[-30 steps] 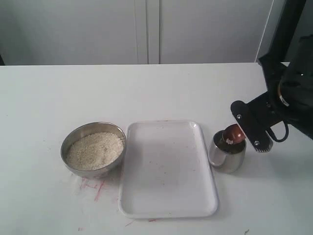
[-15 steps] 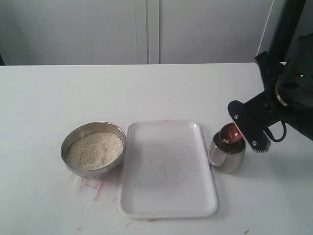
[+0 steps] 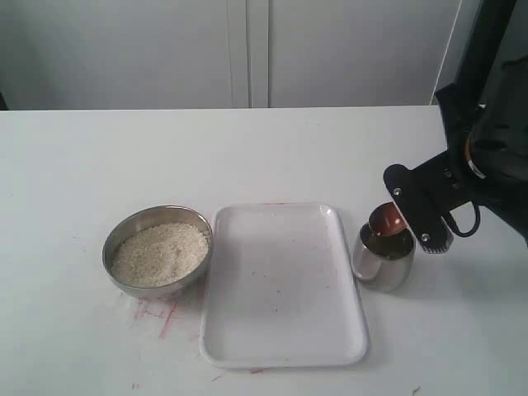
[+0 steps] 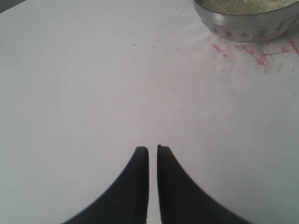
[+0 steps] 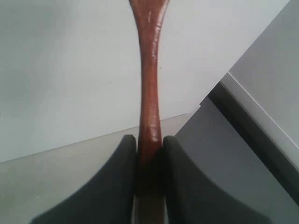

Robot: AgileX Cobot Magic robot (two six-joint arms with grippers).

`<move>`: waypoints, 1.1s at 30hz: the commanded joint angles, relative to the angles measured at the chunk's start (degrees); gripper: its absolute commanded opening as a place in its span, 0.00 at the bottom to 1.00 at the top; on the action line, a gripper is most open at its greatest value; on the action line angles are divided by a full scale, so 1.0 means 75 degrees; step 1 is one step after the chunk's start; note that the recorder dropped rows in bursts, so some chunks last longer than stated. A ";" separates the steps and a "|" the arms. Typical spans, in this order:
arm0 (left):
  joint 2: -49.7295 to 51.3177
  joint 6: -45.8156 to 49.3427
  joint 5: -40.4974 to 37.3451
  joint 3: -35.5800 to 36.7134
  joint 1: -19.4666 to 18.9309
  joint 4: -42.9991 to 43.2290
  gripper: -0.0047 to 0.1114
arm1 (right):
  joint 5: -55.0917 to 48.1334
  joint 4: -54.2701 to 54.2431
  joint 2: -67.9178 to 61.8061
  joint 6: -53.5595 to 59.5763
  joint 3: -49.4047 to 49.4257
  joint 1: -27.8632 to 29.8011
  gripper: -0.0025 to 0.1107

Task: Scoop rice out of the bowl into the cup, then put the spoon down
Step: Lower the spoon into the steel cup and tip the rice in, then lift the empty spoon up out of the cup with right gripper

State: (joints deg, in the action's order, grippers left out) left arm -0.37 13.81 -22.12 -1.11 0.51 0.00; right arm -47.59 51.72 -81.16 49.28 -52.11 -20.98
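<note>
A white table [image 3: 247,148] with a smooth, matte top fills the scene, and three things rest directly on it in a loose row. On the left stands the bowl [image 3: 165,290], round and of shiny steel. Just beside it, nearly touching, lies a white rectangular tray [image 3: 280,289] with rounded corners and a low raised rim (its long sides run away from the camera). To the tray's right, just beside its edge, the cup [image 3: 381,268] stands upright. Red marks [image 3: 161,315] are scrawled on the tabletop at the bowl's near side, and fainter red streaks show along the tray's near edge.
</note>
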 commanded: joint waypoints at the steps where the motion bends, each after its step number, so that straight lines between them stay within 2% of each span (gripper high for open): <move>1: 0.0050 -0.0045 -0.0369 0.0070 0.0030 -0.0043 0.16 | -0.0138 0.0084 0.0076 -0.0028 0.0038 -0.0024 0.02; 8: 0.0050 -0.0045 -0.0369 0.0070 0.0030 -0.0043 0.16 | -0.0075 0.0060 0.0076 -0.0157 0.0038 -0.0024 0.02; 11: 0.0050 -0.0045 -0.0369 0.0070 0.0030 -0.0043 0.16 | 0.0222 0.0060 0.0076 -0.1257 0.0038 -0.0024 0.02; 19: 0.0050 -0.0045 -0.0369 0.0070 0.0030 -0.0043 0.16 | 0.1903 0.0024 0.0834 -0.5228 0.0038 -0.0024 0.02; 21: 0.0050 -0.0045 -0.0369 0.0070 0.0030 -0.0043 0.16 | 0.2285 0.0024 0.1117 -0.6812 0.0038 -0.0024 0.02; 22: 0.0050 -0.0045 -0.0369 0.0070 0.0030 -0.0043 0.16 | 0.2572 -0.0077 0.1319 -0.8111 0.0038 -0.0024 0.02; 23: 0.0050 -0.0045 -0.0369 0.0070 0.0030 -0.0043 0.16 | 0.2685 -0.0128 0.1423 -0.8612 0.0038 -0.0024 0.02; 24: 0.0050 -0.0045 -0.0369 0.0070 0.0030 -0.0043 0.16 | 0.2971 -0.0420 0.1636 -0.9786 0.0038 -0.0024 0.02; 26: 0.0050 -0.0045 -0.0369 0.0070 0.0030 -0.0043 0.16 | 0.3359 -0.1194 0.1893 -1.0810 0.0038 -0.0024 0.02; 29: 0.0050 -0.0045 -0.0369 0.0070 0.0030 -0.0043 0.16 | 0.3745 -0.3008 0.2215 -1.0864 0.0038 -0.0024 0.02; 33: 0.0050 -0.0045 -0.0369 0.0070 0.0030 -0.0043 0.16 | 0.3768 -0.4527 0.2366 -1.0850 0.0038 -0.0024 0.02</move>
State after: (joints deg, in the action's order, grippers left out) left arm -0.37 13.81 -22.12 -1.11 0.51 0.00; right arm -19.82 22.88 -63.96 -31.88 -52.11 -21.11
